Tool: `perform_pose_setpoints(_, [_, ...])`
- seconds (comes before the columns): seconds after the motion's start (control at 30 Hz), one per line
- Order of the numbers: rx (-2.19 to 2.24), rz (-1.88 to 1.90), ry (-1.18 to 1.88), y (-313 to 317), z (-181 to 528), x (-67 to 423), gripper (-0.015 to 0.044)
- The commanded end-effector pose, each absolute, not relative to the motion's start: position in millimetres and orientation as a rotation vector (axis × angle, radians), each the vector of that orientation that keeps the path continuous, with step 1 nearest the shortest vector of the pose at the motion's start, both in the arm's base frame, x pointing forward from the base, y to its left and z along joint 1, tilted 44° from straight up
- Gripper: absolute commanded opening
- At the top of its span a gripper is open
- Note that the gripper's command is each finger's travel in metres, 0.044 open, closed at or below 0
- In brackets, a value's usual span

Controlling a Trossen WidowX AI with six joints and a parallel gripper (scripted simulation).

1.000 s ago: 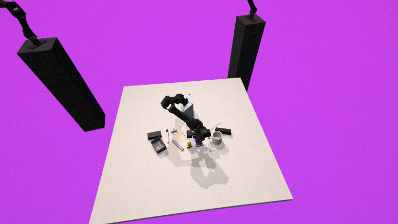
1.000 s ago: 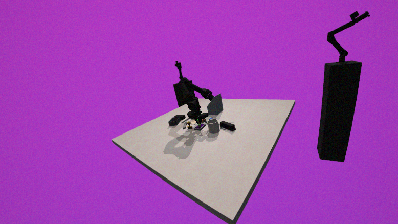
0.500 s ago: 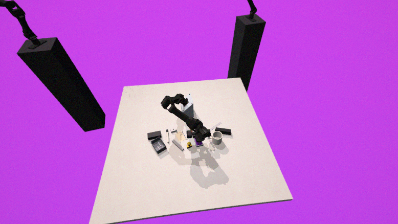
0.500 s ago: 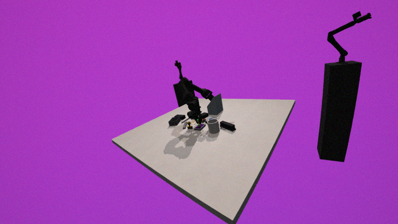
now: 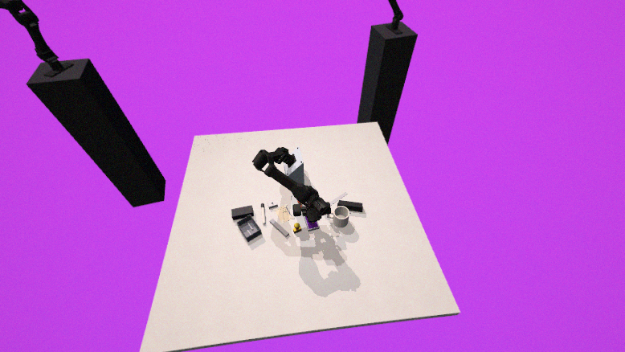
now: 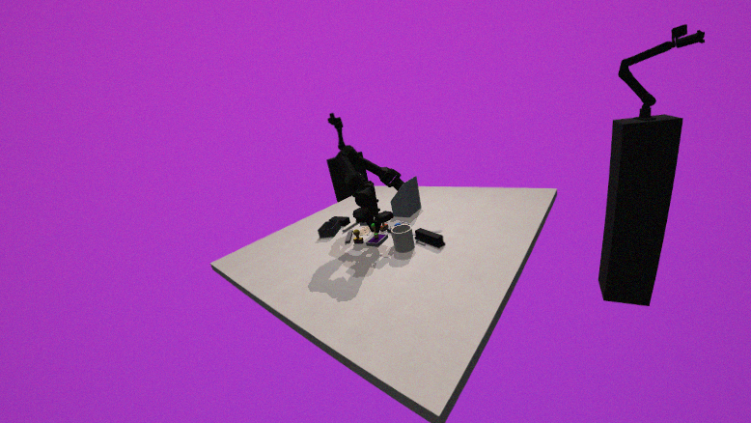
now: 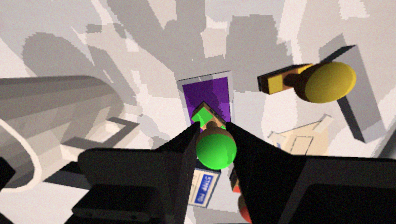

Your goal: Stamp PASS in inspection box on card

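My gripper is shut on the green-knobbed stamp, held knob up over the purple ink pad. The stamp's base overlaps the pad's near part in the wrist view, turned at an angle to it. Whether it touches the ink, I cannot tell. The print face is hidden. The cream card lies beside the pad, with a box outline partly visible; my right finger hides some of it. A yellow-knobbed stamp stands near the pad.
A grey mug stands close on the pad's other side. A red-knobbed stamp is partly behind my finger. A labelled lid lies by the pad. A grey bar, a marker and a dark tray lie beyond.
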State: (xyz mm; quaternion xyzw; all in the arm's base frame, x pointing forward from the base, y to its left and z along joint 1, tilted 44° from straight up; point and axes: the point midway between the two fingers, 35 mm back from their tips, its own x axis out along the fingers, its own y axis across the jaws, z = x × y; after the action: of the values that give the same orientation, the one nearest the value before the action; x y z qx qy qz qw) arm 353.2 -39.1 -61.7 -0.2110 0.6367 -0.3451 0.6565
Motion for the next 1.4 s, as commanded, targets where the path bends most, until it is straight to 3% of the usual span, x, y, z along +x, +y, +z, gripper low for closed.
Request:
perform_pose_setpoints(0.0, [-0.469, -0.784, 1.44, -36.6, -59.4, 354.5, 0.0])
perform_pose_setpoints(0.97, [-0.468, -0.782, 1.441, -4.4, -26.3, 357.0, 0.0])
perform_pose_setpoints(1.37, [-0.263, -0.961, 1.324, -35.1, 9.1, 334.9, 0.0])
